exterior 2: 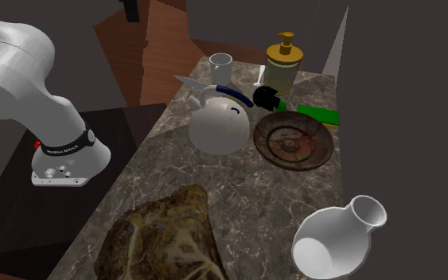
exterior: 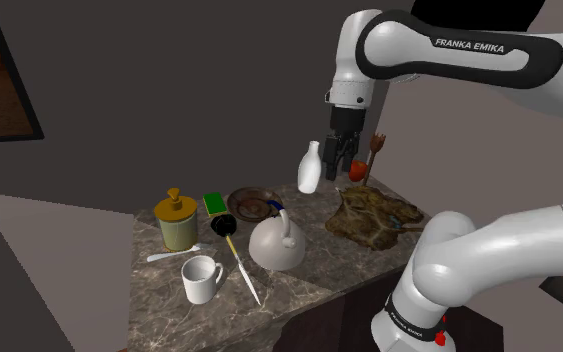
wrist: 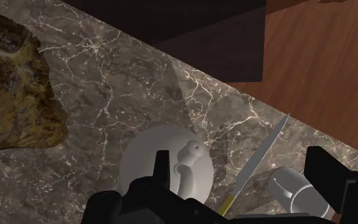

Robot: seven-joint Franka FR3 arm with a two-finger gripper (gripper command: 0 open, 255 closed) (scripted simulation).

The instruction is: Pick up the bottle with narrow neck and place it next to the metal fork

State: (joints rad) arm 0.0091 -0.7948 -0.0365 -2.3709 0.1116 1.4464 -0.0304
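Observation:
The white bottle with a narrow neck [exterior: 310, 166] [exterior 2: 337, 239] stands at the far end of the marble counter [exterior: 319, 265]. My black gripper [exterior: 344, 160] hangs just beside it, on the shoulder view's right, a little above the counter and not touching it. In the wrist view the fingers [wrist: 161, 168] stand wide apart, open and empty, around my gripper [wrist: 242, 164]; far below them lies a white kettle [wrist: 168, 165]. The pale fork [exterior: 176, 255] [exterior 2: 259, 75] lies at the counter's other end, beside a jar with a yellow pump lid [exterior: 177, 220].
Between bottle and fork sit a brown bowl [exterior: 254, 205], the white kettle [exterior: 277, 243], a black brush [exterior: 224, 224], a green pad [exterior: 215, 204], a white mug [exterior: 201, 278] and a knife [exterior: 247, 275]. A brown leafy lump [exterior: 374, 212] lies near the arm.

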